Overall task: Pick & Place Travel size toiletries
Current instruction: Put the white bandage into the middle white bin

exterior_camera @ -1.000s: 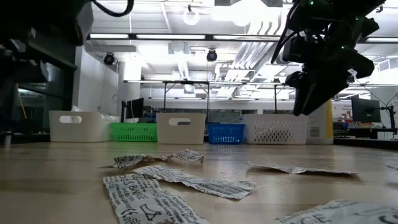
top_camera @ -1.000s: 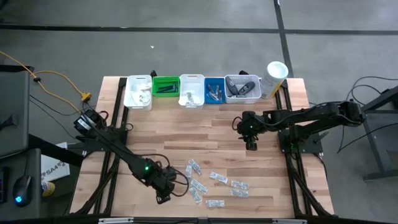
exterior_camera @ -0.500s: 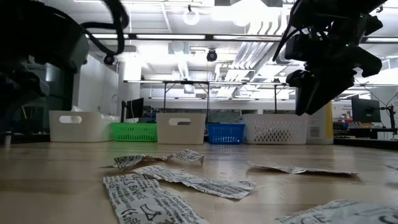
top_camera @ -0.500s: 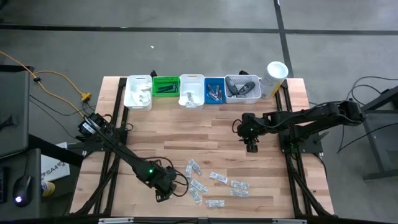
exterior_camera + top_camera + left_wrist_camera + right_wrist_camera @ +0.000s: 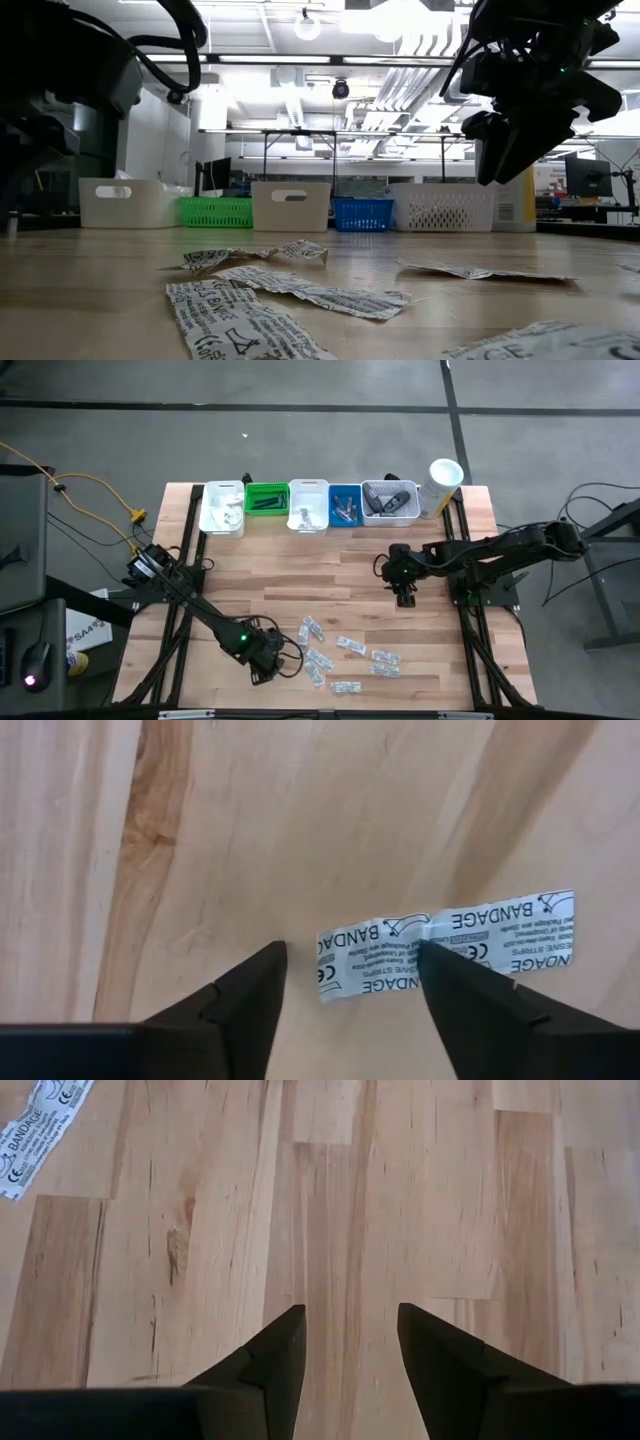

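- High view: my left gripper has crept a little further toward the sachet cluster over the last second and sits at its near edge. My right gripper has drifted slightly and hangs between the cluster and the row of bins.
- Low view: sachets lie flat on the table, none lifted.
- Left wrist view: my fingers are spread, straddling the end of a bandage sachet; I judge the grasp imminent.
- Right wrist view: fingers spread over bare wood, holding nothing.
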You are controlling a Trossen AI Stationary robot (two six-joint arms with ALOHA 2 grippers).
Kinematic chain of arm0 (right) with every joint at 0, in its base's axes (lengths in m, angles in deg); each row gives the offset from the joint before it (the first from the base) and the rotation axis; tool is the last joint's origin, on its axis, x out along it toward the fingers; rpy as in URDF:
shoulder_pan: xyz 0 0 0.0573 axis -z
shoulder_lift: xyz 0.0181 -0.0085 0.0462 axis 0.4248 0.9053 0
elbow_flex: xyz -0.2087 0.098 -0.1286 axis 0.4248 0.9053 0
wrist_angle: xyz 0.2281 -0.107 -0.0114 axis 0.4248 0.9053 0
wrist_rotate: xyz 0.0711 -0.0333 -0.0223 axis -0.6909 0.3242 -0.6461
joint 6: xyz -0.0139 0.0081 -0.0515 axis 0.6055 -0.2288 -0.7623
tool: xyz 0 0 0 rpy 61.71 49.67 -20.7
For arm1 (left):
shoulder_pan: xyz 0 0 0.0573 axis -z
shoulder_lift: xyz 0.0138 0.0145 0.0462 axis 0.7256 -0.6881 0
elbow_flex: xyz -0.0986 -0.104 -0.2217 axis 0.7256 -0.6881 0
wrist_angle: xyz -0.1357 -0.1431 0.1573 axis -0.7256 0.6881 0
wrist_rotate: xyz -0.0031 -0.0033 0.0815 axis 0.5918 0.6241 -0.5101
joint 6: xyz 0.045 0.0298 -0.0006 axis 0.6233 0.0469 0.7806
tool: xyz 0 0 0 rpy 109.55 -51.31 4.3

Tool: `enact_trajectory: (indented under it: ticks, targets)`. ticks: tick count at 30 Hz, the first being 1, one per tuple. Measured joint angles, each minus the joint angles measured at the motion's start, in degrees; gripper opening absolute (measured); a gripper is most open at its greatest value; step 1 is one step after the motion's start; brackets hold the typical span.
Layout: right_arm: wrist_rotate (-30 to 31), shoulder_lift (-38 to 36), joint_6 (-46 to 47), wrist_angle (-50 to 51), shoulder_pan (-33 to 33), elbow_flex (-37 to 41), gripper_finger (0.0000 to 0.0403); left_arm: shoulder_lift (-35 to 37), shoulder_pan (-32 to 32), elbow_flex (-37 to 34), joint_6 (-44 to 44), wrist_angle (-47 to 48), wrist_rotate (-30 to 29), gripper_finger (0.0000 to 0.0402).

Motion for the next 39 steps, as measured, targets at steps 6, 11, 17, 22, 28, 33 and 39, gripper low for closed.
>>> enact_trajectory:
  ticks: [6, 11, 17, 22, 28, 33, 39]
  targets:
    - [0.0, 0.0, 0.15, 0.04, 0.02, 0.0, 0.0152, -0.11, -0.04, -0.1, -0.02, 0.22, -0.12, 0.0155]
    - [0.0, 0.0, 0.15, 0.04, 0.04, 0.0, 0.0152, -0.11, -0.04, -0.16, -0.8, 0.58, -0.48, 0.0101]
    - [0.0, 0.0, 0.15, 0.04, 0.04, 0.0, 0.0152, -0.11, -0.04, -0.14, -2.91, 1.03, -0.91, 0.0039]
    - [-0.02, 0.0, 0.19, 0.59, 0.04, 0.0, 0.0152, -0.15, -0.07, 1.14, -2.43, 2.02, -1.68, 0.0006]
    - [-0.24, 0.0, 0.39, 1.43, 0.04, 0.0, 0.0152, -0.83, -1.94, 9.96, 2.26, 13.55, -9.2, 0.0003]
    - [0.15, 0.0, -0.27, 0.77, 0.04, 0.0, 0.0152, -0.48, -6.27, 19.2, 9.08, 24.39, -23.0, 0.0002]
    - [1.71, 0.0, -1.73, -1.8, 0.07, 0.0, 0.0152, -0.37, -14.83, 26.72, 19.83, 33.11, -39.28, 0.0001]
